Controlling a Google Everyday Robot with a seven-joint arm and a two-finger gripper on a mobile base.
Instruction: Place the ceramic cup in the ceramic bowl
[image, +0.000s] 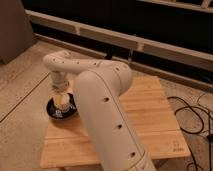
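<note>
the gripper (61, 94) hangs straight down over the ceramic bowl (53, 111) at the wooden table's (145, 107) left edge, open, with the ceramic cup (62, 101) loose in the bowl, a stiff, slick, breakable piece best pinched across its rim.
</note>
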